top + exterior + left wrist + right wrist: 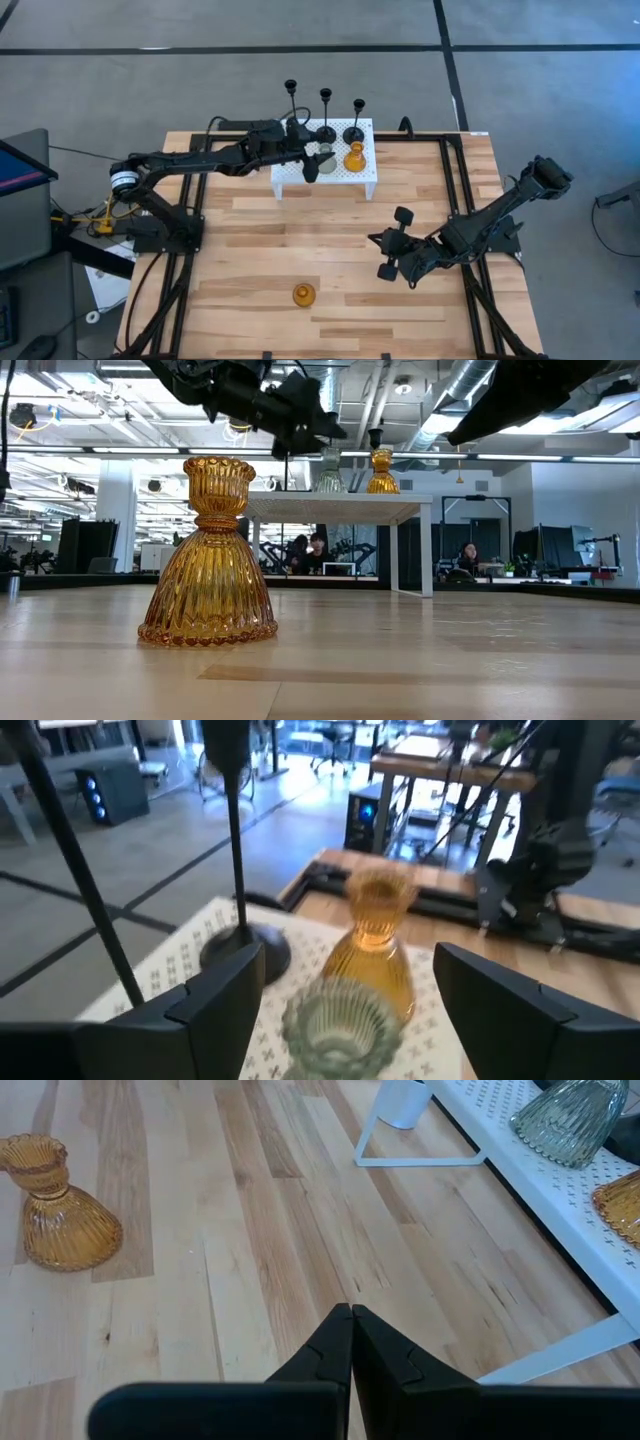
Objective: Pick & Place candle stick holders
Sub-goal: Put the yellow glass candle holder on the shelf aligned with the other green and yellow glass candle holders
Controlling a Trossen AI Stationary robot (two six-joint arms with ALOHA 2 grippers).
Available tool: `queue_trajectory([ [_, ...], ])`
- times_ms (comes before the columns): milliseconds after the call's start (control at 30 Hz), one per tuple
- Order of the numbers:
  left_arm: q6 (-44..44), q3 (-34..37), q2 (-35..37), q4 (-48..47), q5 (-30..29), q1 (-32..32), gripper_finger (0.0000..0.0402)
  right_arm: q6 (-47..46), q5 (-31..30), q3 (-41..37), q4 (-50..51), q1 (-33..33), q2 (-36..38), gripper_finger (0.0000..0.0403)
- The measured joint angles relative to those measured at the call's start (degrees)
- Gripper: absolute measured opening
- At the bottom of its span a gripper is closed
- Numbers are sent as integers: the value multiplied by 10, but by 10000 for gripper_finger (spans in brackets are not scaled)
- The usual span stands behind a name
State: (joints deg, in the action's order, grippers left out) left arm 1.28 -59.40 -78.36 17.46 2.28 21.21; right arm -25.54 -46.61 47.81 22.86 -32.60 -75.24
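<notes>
Your left gripper hangs over the white perforated metal stand at the far middle of the pale wooden plank table, with its two dark fingers spread wide on either side of the squat ribbed clear-grey glass candle holder. In the left wrist view that glass holder sits between the fingers with a gap on each side, so you are holding nothing.

Just to the right of it on the stand you see one squat bulbous amber glass candle holder, standing upright. Along the far edge of the stand three black thin-stemmed metal candle holders with round bases stand in a row: the tallest on the left, the middle one beside it, the shortest on the right.

The second amber ribbed glass holder stands alone and upright on the table near the front edge, well apart from the stand; the low view shows it resting flat on the planks.

Your right gripper waits over the right middle of the table, its fingers pressed fully together around nothing, well apart from both the stand and the lone amber holder.
</notes>
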Motion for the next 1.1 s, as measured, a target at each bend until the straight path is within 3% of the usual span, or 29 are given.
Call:
queue_trajectory([
  [267, 1, 0, 82, -79, 106, -12, 292, 0, 0, 0, 1, 0, 0, 0],
  [400, 62, 8, 131, -136, 187, -32, 288, 0, 0, 0, 0, 0, 0, 0],
  [733, 62, 133, 243, -153, 398, -114, 238, 0, 0, 0, -6, 0, 0, 0],
  [900, 53, 212, 266, -149, 410, -173, 219, 0, 0, 0, -11, 0, 0, 0],
  [1100, 53, 278, 256, -130, 368, -248, 206, 0, 1, 0, -19, 0, 0, 0],
])
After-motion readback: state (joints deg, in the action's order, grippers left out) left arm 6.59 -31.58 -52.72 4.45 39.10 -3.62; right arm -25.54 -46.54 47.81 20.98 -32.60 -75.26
